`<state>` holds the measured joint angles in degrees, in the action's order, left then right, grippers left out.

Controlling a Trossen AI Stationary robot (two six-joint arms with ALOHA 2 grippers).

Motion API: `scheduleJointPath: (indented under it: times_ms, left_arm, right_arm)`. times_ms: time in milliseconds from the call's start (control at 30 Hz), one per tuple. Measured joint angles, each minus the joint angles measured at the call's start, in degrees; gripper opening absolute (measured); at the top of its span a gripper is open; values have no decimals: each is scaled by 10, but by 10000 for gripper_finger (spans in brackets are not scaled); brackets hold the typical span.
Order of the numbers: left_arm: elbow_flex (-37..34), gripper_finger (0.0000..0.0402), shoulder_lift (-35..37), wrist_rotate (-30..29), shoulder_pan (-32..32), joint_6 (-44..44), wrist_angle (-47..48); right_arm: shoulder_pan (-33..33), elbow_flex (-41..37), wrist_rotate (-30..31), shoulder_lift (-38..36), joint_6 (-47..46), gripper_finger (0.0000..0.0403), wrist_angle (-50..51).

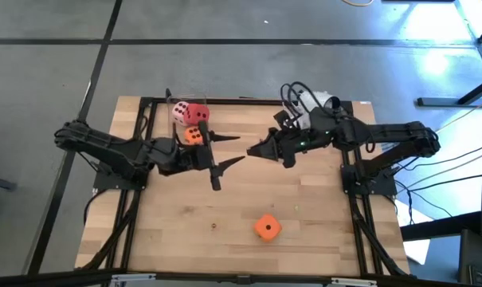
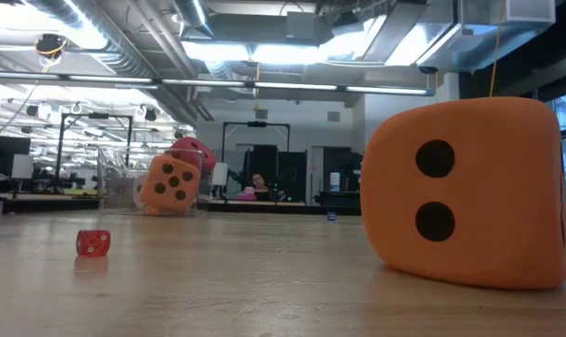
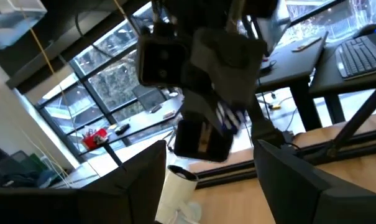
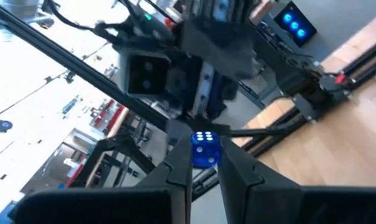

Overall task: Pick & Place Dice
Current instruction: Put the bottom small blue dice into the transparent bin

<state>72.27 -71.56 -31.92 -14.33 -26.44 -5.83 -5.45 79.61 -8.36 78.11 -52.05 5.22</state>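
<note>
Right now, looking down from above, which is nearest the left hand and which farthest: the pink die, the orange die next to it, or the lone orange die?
1. Orange die, in the cluster beside the left hand and its wrist.
2. Pink die, behind it, toward the picture's top.
3. Lone orange die, near the picture's bottom edge.

My matt black plastic right gripper (image 4: 204,177) pinches a small glossy blue plastic die (image 4: 204,149); the big orange foam-looking die (image 2: 470,192) looks soft and matt on the smooth pale wooden worktop (image 1: 320,215)
</note>
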Motion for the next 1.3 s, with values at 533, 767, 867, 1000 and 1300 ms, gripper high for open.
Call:
scheduleJointPath:
  times_ms: [533,767,867,1000,1300]
  left_arm:
    - [0,237,-10,41,6,14,-15]
    - [0,237,-26,40,6,3,-35]
    - [0,237,-29,33,6,3,-32]
    - [0,237,-30,22,6,2,-35]
    - [0,197,-30,15,6,1,-35]
  right_arm:
    - [0,0,10,12,0,47,-17]
    - [0,0,10,16,0,47,-18]
    - [0,0,7,16,0,47,-18]
    - [-3,0,4,16,0,47,-18]
    - [-3,0,7,16,0,47,-6]
